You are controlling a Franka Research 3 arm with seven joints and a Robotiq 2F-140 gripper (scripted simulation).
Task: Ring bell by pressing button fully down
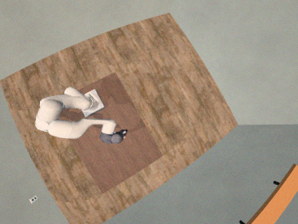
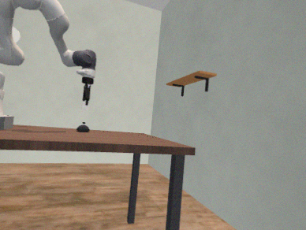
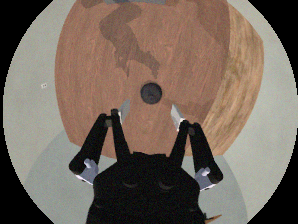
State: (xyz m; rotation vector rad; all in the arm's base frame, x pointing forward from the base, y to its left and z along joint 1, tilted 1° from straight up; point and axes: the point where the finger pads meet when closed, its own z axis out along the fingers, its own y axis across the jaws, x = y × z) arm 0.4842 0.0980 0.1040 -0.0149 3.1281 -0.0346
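Observation:
The bell (image 2: pixel 83 127) is a small dark dome that stands on the brown table; its button is a thin stem on top. In the wrist view the bell (image 3: pixel 150 92) shows as a dark disc just beyond my fingertips. My gripper (image 2: pixel 85 102) points straight down and hangs well above the bell, clear of it. In the wrist view the gripper (image 3: pixel 149 110) has its fingers partly apart with nothing between them. In the overhead view the gripper (image 1: pixel 122 133) covers the bell.
The table's right edge (image 2: pixel 189 150) drops to a wooden floor. An orange wall shelf (image 2: pixel 192 79) hangs far to the right.

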